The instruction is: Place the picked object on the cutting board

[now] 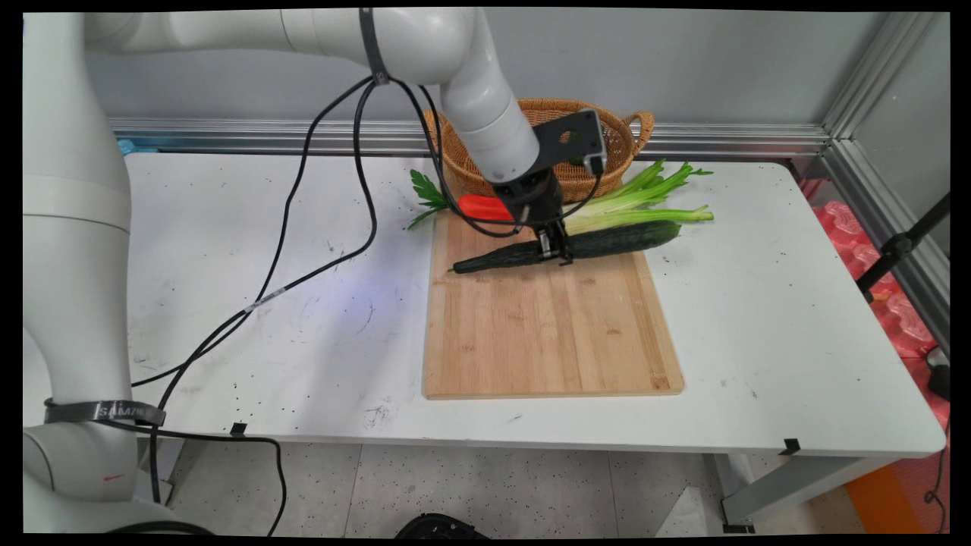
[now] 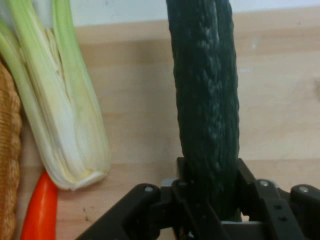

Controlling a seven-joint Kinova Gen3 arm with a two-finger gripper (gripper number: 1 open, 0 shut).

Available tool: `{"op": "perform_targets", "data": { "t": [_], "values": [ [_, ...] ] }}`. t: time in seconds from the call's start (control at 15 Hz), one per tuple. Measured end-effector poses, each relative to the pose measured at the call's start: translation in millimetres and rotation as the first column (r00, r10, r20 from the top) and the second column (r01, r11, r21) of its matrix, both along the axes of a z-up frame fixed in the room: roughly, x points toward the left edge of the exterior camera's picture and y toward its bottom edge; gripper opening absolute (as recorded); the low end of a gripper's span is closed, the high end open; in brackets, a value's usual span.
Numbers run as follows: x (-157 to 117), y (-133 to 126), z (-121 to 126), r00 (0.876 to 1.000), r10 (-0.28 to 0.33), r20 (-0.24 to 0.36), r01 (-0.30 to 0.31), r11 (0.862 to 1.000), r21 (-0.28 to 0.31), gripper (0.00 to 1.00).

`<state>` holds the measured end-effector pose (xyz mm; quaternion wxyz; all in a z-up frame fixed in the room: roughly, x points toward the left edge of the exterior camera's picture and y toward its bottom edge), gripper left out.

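My gripper is down on the far part of the cutting board, its two fingers closed against the sides of the cucumber, one to each flank, gripping it near the middle of its length. The cucumber lies on its side across the board's far edge, its thin end toward the left and its thick end reaching past the board's right side. To do this hold well, I judge I should keep the fingers square to the long axis and near the balance point, since the skin is ridged and a grip off to one end would let it tip. Just behind it lies the celery, its pale base close to my fingers, and an orange-red carrot beside that, so there is little room on that side. The wicker basket stands at the back, near the wall. The board rests on a white table, scuffed and speckled, with black cables draped across its left half.
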<state>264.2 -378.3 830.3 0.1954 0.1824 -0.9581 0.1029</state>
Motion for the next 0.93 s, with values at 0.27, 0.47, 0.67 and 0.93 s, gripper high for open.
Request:
{"op": "perform_targets", "data": {
  "t": [0.27, 0.47, 0.67, 0.93],
  "values": [
    [5, 0, -14, 1.000, -0.003, 0.018, 0.003, 1.000, -0.006, 0.00],
    [8, -3, -23, 1.000, -0.006, 0.028, 0.006, 1.000, -0.018, 0.00],
    [10, -7, -29, 1.000, -0.008, 0.026, 0.008, 1.000, -0.030, 1.00],
    [11, -11, -31, 1.000, 0.000, 0.011, 0.001, 0.999, -0.037, 1.00]
  ]
}}
